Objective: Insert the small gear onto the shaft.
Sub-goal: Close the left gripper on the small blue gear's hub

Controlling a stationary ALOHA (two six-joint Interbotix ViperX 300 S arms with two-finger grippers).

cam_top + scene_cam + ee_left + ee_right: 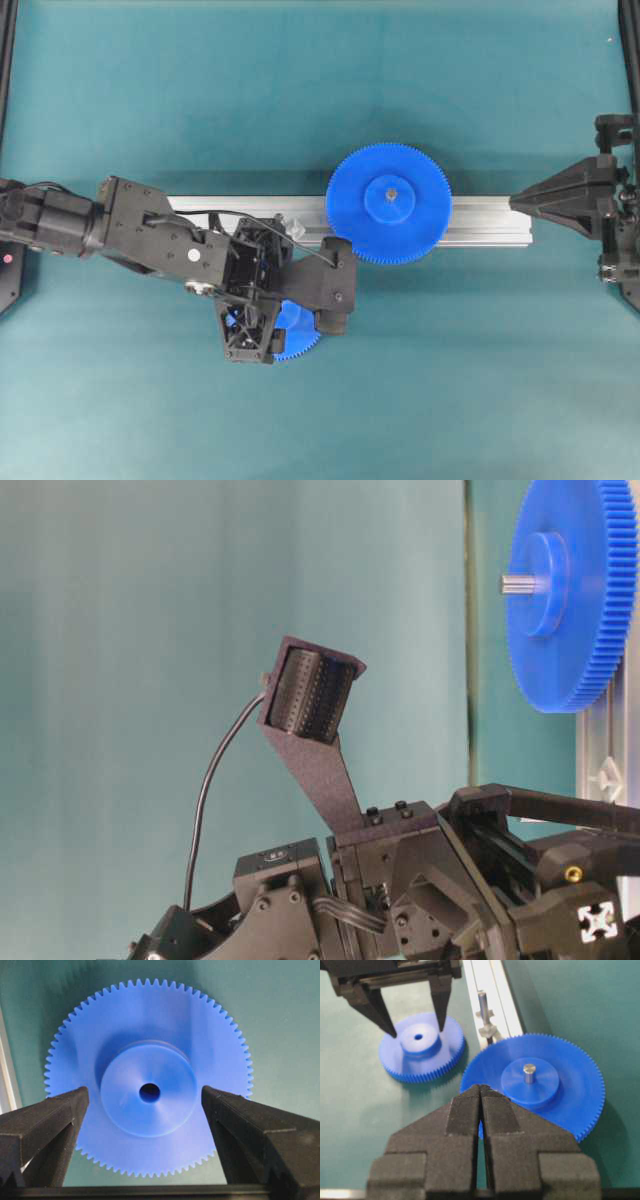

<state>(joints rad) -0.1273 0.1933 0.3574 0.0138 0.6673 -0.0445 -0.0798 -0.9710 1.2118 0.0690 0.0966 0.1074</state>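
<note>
While I look down from above, my left tool [262, 335] hangs over the small gear [298, 335], which lies flat on the green counter [450, 380] just below the silver rail [480, 222]. Most of that gear is hidden under the arm. The big gear [389, 204] sits on the rail, and my right tool [520, 201] waits at the rail's far end, well apart from it all.

From the table-level view I see only the arm's body and the big gear [570, 590]; the small gear does not show.

Through the left wrist camera, the small gear [148, 1082] fills the picture. My left tool [145, 1105] is wide open, one finger on each side of the round hub, and has hold of nothing.

Through the right wrist camera, my right tool [480, 1105] is pressed shut and holds nothing. The shaft [482, 1007] stands up on the rail [492, 990], between the two gears.

I think the gear is light, hard and a bit slippery, so it will not bend. The raised hub looks like the best place to pinch. The teeth are thin, and a grip there might slip or tip it.
</note>
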